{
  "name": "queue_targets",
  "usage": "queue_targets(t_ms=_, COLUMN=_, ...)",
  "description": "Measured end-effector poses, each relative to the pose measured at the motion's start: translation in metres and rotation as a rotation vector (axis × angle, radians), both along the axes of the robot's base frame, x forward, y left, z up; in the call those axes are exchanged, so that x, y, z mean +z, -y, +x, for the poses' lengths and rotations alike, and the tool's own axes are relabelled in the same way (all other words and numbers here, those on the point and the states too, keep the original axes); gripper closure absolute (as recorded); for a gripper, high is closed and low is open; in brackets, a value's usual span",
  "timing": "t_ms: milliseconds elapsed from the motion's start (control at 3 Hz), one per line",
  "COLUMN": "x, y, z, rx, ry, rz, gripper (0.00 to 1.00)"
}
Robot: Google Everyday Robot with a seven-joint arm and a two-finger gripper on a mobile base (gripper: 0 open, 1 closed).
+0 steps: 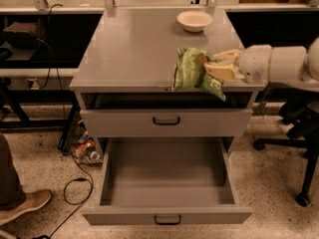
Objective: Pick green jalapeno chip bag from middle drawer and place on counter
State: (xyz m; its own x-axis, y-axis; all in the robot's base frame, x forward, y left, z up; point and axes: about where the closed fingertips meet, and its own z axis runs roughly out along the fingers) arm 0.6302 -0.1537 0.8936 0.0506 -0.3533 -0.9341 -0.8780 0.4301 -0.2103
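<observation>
jaws clamp chip bag (190, 69) | over counter (129, 46) front edge | white bowl (194, 20) behind

The rounded white arm (284, 63) ends in a cream pincer (210, 66) over the counter (134, 44).

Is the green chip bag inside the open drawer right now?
No. The gripper is clamped on the green chip bag at the front right edge of the counter, well above the open drawer.
</observation>
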Motion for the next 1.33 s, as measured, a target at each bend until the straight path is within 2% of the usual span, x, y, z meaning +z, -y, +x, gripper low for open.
queue_targets(t_ms=333, x=0.007, y=-0.043, z=0.081, rx=0.047, ry=-0.003, rz=-0.016, gripper=1.0)
queue_targets(t_ms=667, x=0.013, y=-0.105, z=0.131, rx=0.109, ry=0.004, rz=-0.002, gripper=1.0)
queue_targets(t_ms=1000, x=0.017, y=-0.135, z=0.154, rx=0.12, ry=0.009, rz=0.048, gripper=1.0)
queue_targets(t_ms=1333, x=0.013, y=-0.149, z=0.166, rx=0.126, ry=-0.008, rz=0.101, gripper=0.84)
